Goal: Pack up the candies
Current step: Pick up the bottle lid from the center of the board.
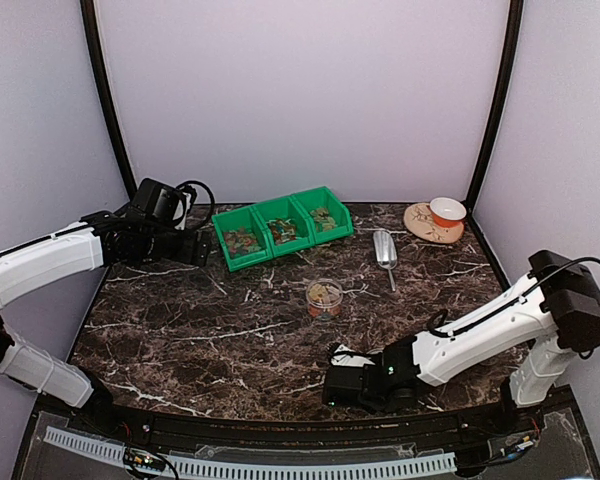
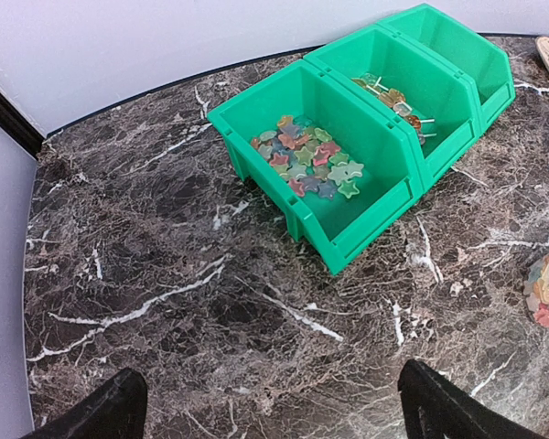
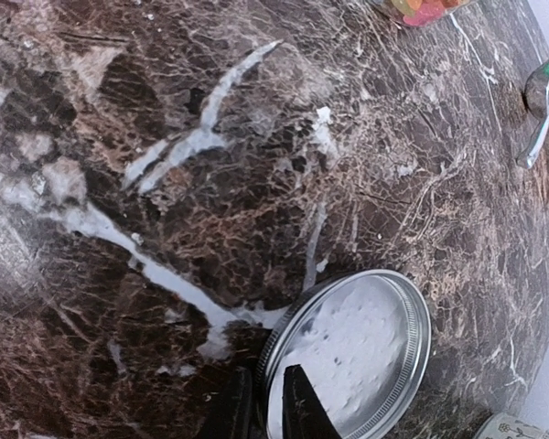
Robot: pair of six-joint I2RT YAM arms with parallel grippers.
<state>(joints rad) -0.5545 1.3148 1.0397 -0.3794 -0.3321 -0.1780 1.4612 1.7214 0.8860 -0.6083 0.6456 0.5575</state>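
Candies (image 2: 309,165) lie in the nearest of three green bins (image 2: 366,233), and more candies (image 2: 393,96) lie in the middle bin. The same candies (image 1: 243,240) show in the top view. A clear jar (image 1: 324,298) with candies in it stands uncovered mid-table. Its metal lid (image 3: 361,352) lies flat near the front edge. My right gripper (image 3: 267,402) is closing on the lid's rim, one finger inside and one outside. My left gripper (image 2: 274,407) is open over bare marble, just left of the bins.
A metal scoop (image 1: 384,250) lies right of the bins. An orange mug (image 1: 447,211) sits on a round coaster (image 1: 420,225) at the back right. The marble table (image 1: 180,330) ends at black corner posts and lilac walls.
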